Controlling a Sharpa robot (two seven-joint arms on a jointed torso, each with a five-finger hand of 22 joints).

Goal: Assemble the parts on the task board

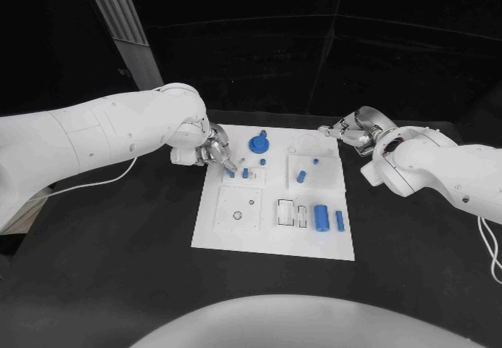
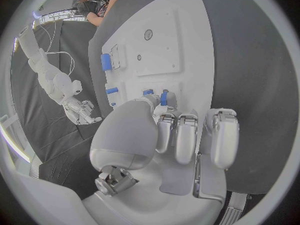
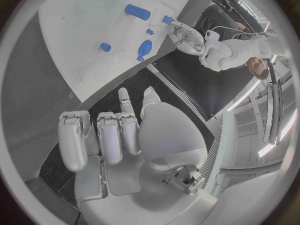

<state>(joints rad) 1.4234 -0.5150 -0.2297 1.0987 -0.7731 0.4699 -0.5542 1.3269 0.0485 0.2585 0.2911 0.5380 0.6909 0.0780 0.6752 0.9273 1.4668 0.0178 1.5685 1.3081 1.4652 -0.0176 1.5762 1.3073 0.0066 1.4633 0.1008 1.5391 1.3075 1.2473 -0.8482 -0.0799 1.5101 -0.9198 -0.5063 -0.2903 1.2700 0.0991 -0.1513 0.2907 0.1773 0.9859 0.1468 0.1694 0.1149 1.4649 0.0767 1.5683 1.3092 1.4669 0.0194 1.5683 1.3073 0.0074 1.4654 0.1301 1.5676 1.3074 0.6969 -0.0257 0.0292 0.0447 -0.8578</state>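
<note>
Your left hand [image 1: 212, 154], upper left, pinches a small blue peg [image 1: 230, 172]; lower it straight into the task board [image 1: 267, 239]. Your right hand [image 1: 355, 129], fingers apart, holds nothing.

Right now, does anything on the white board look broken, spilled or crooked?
Nothing stands out. The task board lies flat and looks whole, and the blue parts sit on it. The left robot hand pinches one small blue part at the board's edge; the right robot hand holds nothing.
</note>
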